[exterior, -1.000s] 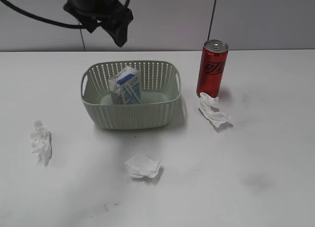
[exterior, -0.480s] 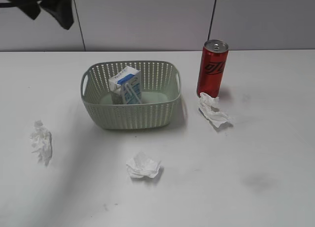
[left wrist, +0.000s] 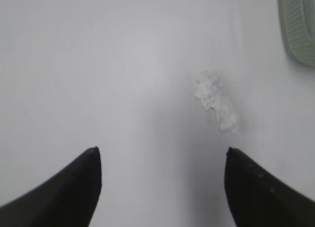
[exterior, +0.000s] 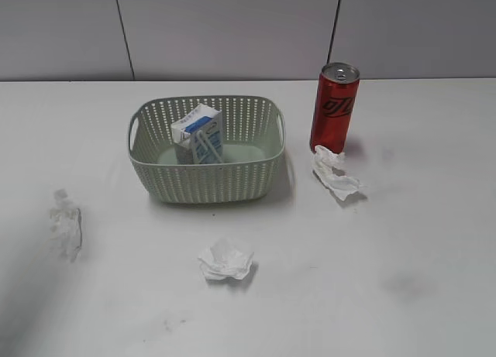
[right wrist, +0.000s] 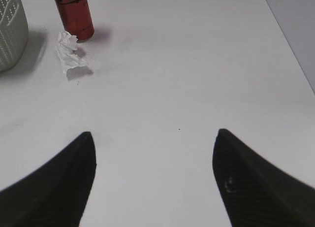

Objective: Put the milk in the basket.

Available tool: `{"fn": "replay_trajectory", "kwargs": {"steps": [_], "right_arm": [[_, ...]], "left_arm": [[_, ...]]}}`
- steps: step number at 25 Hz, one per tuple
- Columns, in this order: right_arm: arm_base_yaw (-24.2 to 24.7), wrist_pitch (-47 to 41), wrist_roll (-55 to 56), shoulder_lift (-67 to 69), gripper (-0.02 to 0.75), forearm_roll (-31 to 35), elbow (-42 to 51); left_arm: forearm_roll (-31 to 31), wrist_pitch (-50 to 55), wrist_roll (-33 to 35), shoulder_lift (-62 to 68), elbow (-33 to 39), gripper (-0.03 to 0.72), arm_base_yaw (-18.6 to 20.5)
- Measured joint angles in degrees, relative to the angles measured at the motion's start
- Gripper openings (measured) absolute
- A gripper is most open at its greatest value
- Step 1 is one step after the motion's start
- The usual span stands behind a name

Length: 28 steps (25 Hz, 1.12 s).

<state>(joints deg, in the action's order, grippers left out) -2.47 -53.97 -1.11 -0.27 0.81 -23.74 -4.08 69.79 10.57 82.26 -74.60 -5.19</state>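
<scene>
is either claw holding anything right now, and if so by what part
Nothing is held. The left claw and right claw are both open over bare table, and the milk carton stands free inside the basket.

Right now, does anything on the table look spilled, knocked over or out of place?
Nothing spilled. The milk leans tilted inside the basket, the can stands upright, and three crumpled tissues lie scattered on the table.

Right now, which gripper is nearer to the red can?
Right. The right gripper has the red can ahead on its left; the left gripper sees only a tissue and the basket corner.
</scene>
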Motion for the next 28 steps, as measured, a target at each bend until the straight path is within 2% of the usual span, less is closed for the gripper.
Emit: {"fn": "replay_trajectory", "kwargs": {"steps": [7,13,28], "right_arm": [[0.00,0.00,0.00,0.00,0.588,0.00,0.00],[0.00,0.00,0.00,0.00,0.588,0.00,0.00],[0.00,0.00,0.00,0.00,0.588,0.00,0.00]], "left_arm": [[-0.13,0.06,-2.58,-18.43,11.98,0.591,1.55],[-0.13,0.17,-4.97,-34.86,18.02,0.591,1.55],[0.36,0.28,-5.20,-73.57,34.94,0.593,1.55]]}}
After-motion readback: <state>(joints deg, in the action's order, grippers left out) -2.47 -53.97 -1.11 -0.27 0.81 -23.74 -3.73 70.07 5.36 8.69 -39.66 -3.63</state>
